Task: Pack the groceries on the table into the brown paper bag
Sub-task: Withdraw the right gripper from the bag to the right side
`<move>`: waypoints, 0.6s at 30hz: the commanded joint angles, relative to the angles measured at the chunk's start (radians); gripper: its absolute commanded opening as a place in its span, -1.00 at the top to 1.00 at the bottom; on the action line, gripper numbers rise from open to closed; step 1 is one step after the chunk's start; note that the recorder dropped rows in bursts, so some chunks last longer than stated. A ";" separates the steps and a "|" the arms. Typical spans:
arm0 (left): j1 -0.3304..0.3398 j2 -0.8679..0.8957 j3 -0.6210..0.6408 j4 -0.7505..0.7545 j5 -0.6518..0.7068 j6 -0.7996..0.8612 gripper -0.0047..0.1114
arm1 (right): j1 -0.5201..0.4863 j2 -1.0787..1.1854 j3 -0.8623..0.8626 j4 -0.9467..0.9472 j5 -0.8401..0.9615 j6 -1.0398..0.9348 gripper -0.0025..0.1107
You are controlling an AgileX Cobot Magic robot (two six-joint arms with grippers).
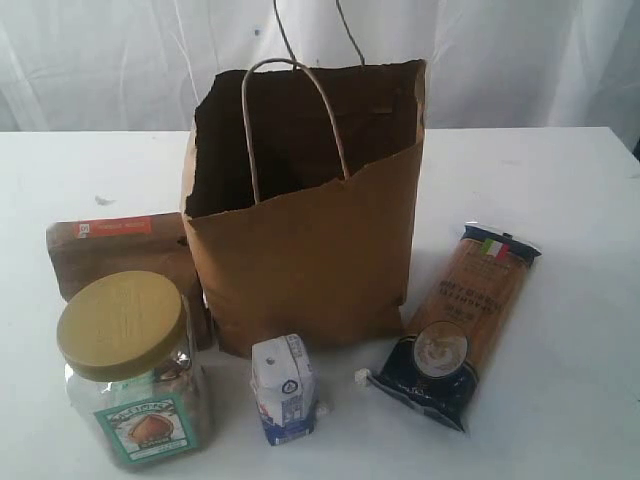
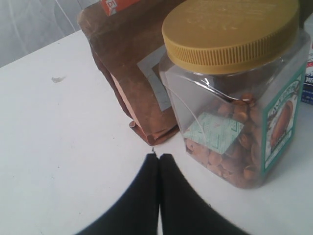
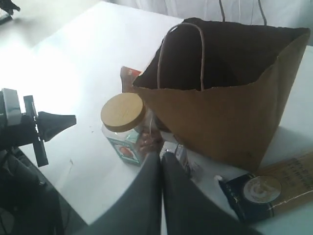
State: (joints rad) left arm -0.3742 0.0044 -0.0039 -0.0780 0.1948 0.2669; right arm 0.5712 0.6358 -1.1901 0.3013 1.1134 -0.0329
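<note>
- White cloth hangs behind a plain white table. The brown paper bag stands upright mid-table with its mouth open (so things can drop straight in).
- Left claw: tips pressed together on nothing, low over the table on the bag's left side.
- Right claw: also closed and empty, raised on the bag's front side and high enough to look down into its mouth.
- Closest to the left claw is the nut jar. It stands upright, front-left of the bag, with its wide lid up (probably too broad to pinch across the lid).
- Against the bag's left wall, behind the jar, the brown pouch stands upright, its bottom corner just ahead of the left claw.
- In front of the bag and apart from it, the small carton stands upright, an easy size for a claw.
- To the bag's right, the spaghetti pack lies flat and angled, its near end by the bag's base.
- One handle arches up over the bag's mouth and could catch an incoming item.
- Inside the bag it is dark, so I cannot tell what it holds. With four items outside, packing looks unfinished.
</note>
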 commanded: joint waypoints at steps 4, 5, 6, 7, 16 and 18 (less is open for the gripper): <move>0.003 -0.004 0.004 -0.002 -0.001 -0.001 0.92 | -0.002 -0.219 0.327 0.046 -0.229 0.067 0.96; 0.003 -0.004 0.004 -0.002 -0.001 -0.001 0.92 | -0.002 -0.239 0.403 0.048 -0.278 0.077 0.96; 0.003 -0.004 0.004 -0.002 -0.001 -0.001 0.92 | -0.002 -0.245 0.439 0.048 -0.301 0.088 0.96; 0.003 -0.004 0.004 -0.002 -0.001 -0.001 0.92 | -0.002 -0.252 0.500 0.048 -0.341 0.109 0.96; 0.003 -0.004 0.004 -0.002 -0.001 -0.001 0.92 | -0.002 -0.252 0.634 0.064 -0.358 0.214 0.96; 0.003 -0.004 0.004 -0.002 -0.001 -0.001 0.92 | -0.002 -0.252 0.634 0.064 -0.353 0.214 0.96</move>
State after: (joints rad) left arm -0.3742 0.0044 -0.0039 -0.0780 0.1948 0.2669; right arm 0.5712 0.3900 -0.5613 0.3622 0.7660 0.1727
